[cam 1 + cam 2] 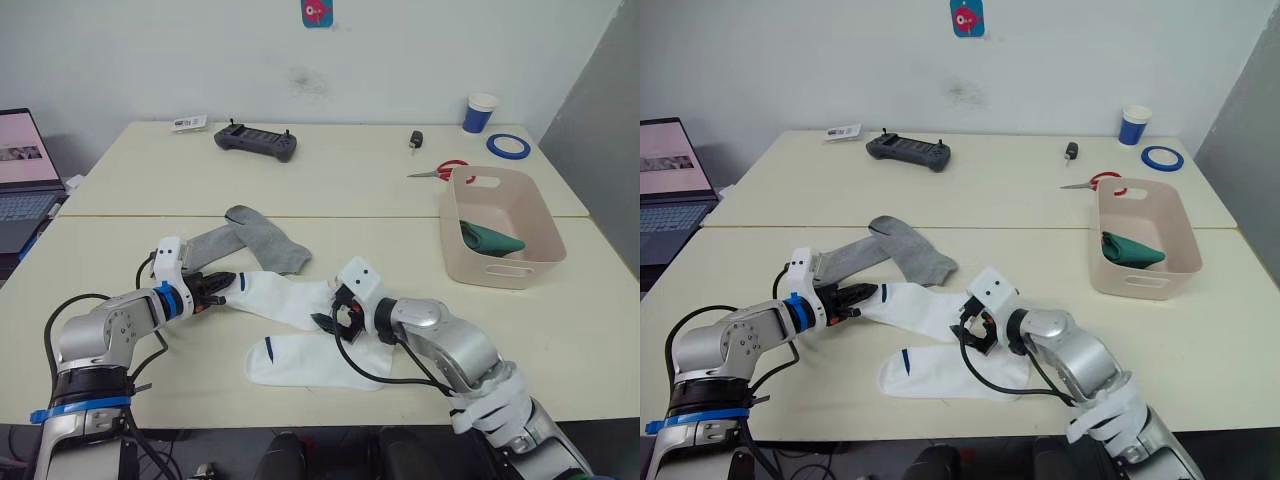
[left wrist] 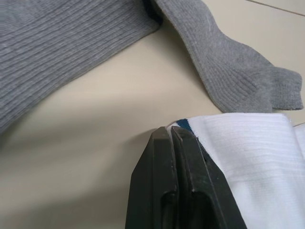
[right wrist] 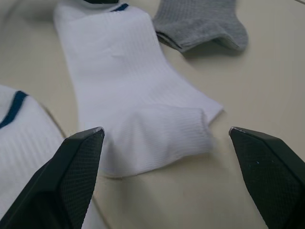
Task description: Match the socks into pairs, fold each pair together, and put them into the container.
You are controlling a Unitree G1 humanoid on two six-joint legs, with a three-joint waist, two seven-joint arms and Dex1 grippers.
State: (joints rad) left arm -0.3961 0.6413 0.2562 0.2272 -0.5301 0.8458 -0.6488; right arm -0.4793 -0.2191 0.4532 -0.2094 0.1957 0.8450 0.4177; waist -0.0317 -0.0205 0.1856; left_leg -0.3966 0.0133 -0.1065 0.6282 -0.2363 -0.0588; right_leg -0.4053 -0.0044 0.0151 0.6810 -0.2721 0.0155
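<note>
While clamped on the toe end of the upper white sock (image 1: 283, 298), left gripper (image 1: 222, 287) sits w/ fingers (image 2: 177, 191) pressed together, navy stripe just at the tips. Right gripper (image 1: 336, 318) spread wide, poised over that sock's cuff end, not touching. Second white sock (image 1: 310, 361) flat just beside it, nearer the robot. Grey socks (image 1: 250, 243) just beyond the upper white sock, overlapping. Container (image 1: 500, 226) well to the right of the upper white sock, w/ a dark green sock (image 1: 490, 238) inside.
</note>
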